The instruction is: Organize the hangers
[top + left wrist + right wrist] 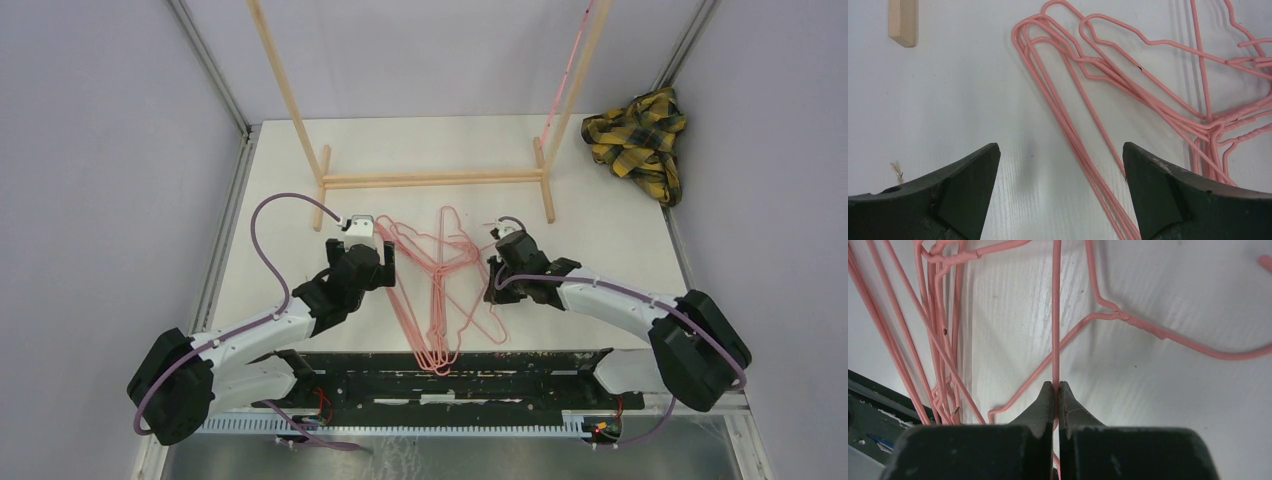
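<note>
Several pink wire hangers [440, 290] lie tangled in a pile on the white table between my two grippers. My left gripper [386, 264] is open at the pile's left edge. In the left wrist view its jaws [1060, 146] stand wide apart low over the table, with a bundle of hanger wires [1083, 120] running between them close to the right finger. My right gripper [492, 282] is at the pile's right side. In the right wrist view it [1056, 385] is shut on one straight wire of a hanger [1056, 315]. Another pink hanger [562, 85] hangs by the rack's right post.
A light wooden rack frame [430, 180] stands behind the pile; one of its feet shows in the left wrist view [902, 22]. A yellow-black plaid cloth [640, 135] lies at the back right corner. A black base strip [450, 375] runs along the near edge.
</note>
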Controlling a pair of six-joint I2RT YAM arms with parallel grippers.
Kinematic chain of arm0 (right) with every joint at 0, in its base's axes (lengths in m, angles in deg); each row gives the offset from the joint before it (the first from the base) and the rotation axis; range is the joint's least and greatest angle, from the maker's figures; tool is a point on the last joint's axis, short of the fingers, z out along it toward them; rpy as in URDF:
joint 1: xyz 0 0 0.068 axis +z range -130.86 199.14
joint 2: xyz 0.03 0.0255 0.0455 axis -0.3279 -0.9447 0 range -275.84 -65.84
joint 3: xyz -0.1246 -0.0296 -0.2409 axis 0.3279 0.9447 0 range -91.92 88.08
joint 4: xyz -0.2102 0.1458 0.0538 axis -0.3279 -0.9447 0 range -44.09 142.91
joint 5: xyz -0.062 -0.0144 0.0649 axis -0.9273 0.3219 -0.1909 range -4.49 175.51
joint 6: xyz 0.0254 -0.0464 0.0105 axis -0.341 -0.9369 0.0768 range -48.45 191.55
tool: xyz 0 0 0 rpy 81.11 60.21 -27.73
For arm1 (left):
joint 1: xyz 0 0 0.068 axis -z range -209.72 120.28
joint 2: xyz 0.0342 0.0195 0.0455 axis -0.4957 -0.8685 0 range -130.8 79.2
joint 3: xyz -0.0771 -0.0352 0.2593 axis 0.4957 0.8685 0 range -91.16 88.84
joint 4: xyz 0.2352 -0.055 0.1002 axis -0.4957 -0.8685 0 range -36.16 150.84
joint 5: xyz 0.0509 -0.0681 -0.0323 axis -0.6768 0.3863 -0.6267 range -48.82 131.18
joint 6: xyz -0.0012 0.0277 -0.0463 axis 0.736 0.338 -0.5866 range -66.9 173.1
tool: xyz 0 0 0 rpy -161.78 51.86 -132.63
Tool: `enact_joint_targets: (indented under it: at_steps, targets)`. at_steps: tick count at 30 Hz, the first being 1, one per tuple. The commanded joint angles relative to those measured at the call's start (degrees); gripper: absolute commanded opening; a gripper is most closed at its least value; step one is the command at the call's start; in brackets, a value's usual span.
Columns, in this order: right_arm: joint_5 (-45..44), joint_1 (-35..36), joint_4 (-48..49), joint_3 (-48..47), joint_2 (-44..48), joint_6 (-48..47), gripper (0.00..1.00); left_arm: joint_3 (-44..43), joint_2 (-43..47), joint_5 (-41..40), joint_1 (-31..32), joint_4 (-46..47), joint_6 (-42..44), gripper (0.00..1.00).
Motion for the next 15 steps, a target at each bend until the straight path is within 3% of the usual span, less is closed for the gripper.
enact_joint_targets:
  at_steps: [1,10,15]
  targets:
    - [-8.1,0.1,-4.1,-2.5,8.1,-0.7,0.01,-0.1,0.5,0.8,0.0,3.2,-2.2,0.99]
    - [-22.9,0.2,-4.7,-5.0,12.0,-5.3,0.01,0.3,1.2,1.2,0.1,3.3,-2.5,0.99]
    - [-18.9,0.3,-1.6,-6.3,11.4,-6.8,0.01,0.5,2.4,0.6,0.1,2.4,-2.6,0.99]
